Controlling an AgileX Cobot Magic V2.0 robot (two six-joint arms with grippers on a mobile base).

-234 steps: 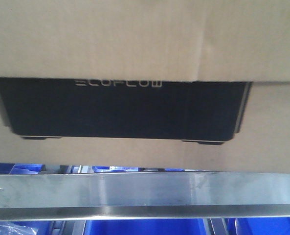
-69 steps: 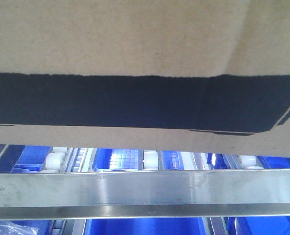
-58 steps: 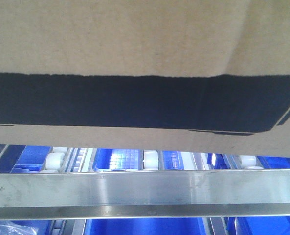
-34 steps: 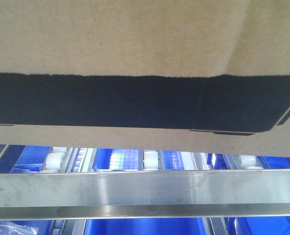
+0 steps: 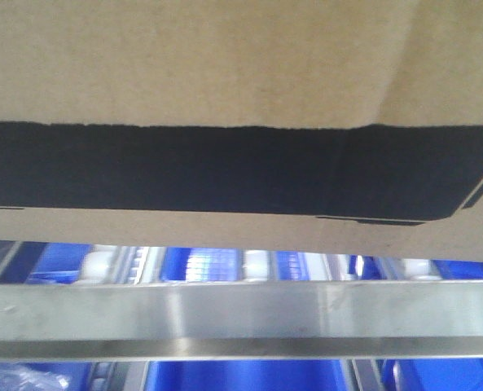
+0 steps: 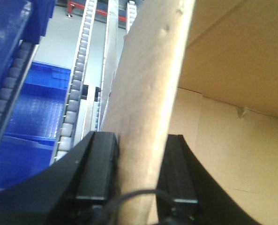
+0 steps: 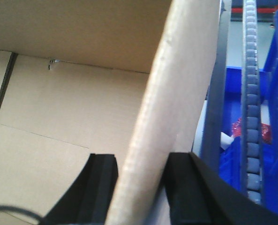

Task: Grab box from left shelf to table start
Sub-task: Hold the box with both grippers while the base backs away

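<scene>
The brown cardboard box point(image 5: 241, 65) fills the top of the front view, its black printed panel point(image 5: 225, 175) below an overhanging flap. It hangs above the left shelf's silver front rail point(image 5: 241, 314). My left gripper point(image 6: 139, 145) is shut on the box's left side wall point(image 6: 148, 93). My right gripper point(image 7: 141, 164) is shut on the box's right side wall point(image 7: 176, 93). Both wrist views show the box's bare inside. The table is out of view.
White rollers point(image 5: 253, 262) and blue plastic bins point(image 5: 241, 376) show behind and below the rail. Roller tracks point(image 6: 78, 84) and a blue bin point(image 6: 21, 117) lie left of the box; a roller track point(image 7: 251, 103) and blue bins point(image 7: 274, 93) lie right of it.
Over 3.4 s the box rose and came closer, hiding the ECOFLOW lettering and uncovering the rollers. In the last half second the view has blurred and the rail has shifted slightly.
</scene>
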